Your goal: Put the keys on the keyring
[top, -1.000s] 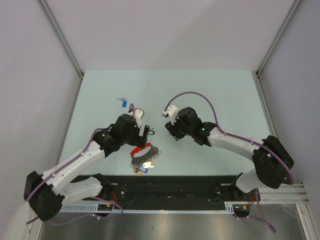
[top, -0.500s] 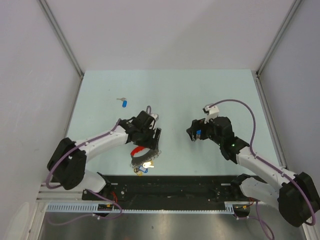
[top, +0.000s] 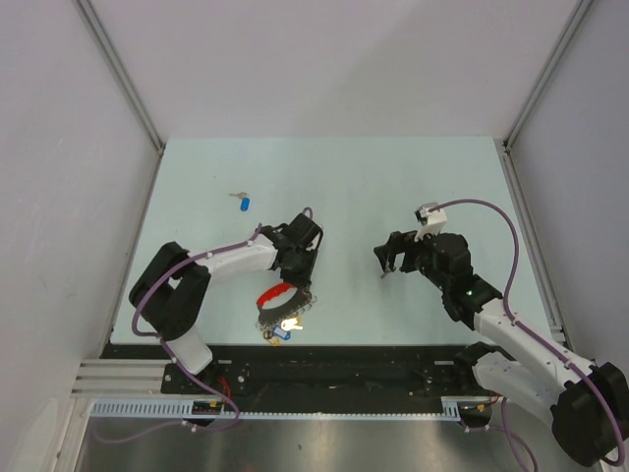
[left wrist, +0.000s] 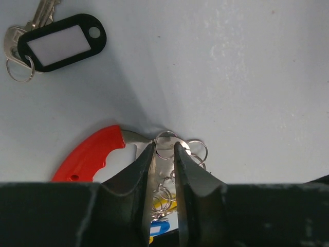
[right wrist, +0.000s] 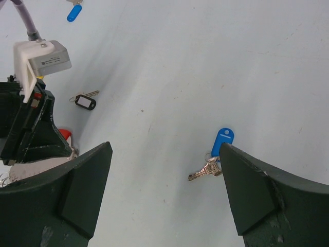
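Note:
The keyring [left wrist: 92, 154] lies on the table, a red arc joined to a silver metal curve; in the top view its red arc [top: 275, 295] sits near the front edge. My left gripper [left wrist: 163, 149] [top: 303, 270] is nearly shut at the silver part, next to several small rings [left wrist: 198, 152]. Keys with blue and yellow tags [top: 286, 325] hang on it. My right gripper [right wrist: 164, 154] [top: 390, 258] hovers open over a loose key with a blue tag [right wrist: 222, 142]. Another blue-tagged key [top: 244, 203] [right wrist: 73, 11] lies far back on the left.
A black-rimmed oval tag [left wrist: 64, 42] [right wrist: 85, 101] with its own key lies just beyond the keyring. Grey walls enclose the table on three sides. A black rail [top: 344, 364] runs along the near edge by the arm bases.
My left gripper swung right onto the keyring and its jaws closed from wide to narrow. My right gripper drew back to the right and opened, leaving the blue-tagged key on the table.

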Controlling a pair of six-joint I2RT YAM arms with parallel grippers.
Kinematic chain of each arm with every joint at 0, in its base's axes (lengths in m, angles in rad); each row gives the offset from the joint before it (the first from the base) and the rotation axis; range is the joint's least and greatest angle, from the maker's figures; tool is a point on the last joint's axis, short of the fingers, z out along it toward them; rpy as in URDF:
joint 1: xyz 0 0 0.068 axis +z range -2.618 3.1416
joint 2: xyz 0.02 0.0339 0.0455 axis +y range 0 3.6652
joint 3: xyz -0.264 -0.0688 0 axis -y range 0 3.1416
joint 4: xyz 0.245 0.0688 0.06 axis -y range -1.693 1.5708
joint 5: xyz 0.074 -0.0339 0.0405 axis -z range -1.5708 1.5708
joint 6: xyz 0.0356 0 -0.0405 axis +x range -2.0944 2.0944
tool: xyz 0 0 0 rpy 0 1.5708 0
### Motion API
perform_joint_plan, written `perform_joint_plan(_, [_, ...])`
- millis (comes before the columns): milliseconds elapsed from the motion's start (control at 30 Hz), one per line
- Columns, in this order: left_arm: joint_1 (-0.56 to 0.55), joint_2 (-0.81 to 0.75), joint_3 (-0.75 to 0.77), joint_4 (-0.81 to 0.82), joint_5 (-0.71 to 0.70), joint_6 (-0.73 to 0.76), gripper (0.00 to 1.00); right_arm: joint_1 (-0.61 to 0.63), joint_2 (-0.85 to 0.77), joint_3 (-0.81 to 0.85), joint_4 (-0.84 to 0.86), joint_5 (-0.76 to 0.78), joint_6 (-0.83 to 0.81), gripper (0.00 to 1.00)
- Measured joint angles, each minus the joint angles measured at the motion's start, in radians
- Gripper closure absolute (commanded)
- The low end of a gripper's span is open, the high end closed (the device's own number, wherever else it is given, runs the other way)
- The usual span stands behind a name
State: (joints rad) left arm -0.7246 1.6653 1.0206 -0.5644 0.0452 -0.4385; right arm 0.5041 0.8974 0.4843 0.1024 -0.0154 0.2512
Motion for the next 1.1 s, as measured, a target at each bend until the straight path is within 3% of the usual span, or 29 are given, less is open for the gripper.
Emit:
perform_joint_plan(333, [0.000, 0.050, 0.016, -0.015, -0.063, -0.003, 0.73, -0.002, 0.000, -0.002, 0.000, 0.000, 0.000, 0.10])
perform_joint_plan(800, [0.000, 0.056, 0.016, -0.002, -0.035, -0.004, 0.90, -0.002, 0.013, -0.005, 0.000, -0.001, 0.000, 0.10])
perform_joint_plan(933, [0.000, 0.058, 0.016, 0.003, -0.016, -0.005, 1.00, -0.002, 0.023, -0.005, 0.000, -0.005, 0.000, 0.10])
perform_joint_plan(1100, [0.000, 0.059, 0.016, 0.009, 0.003, -0.005, 1.00, -0.002, 0.029, -0.005, 0.000, -0.017, 0.000, 0.11])
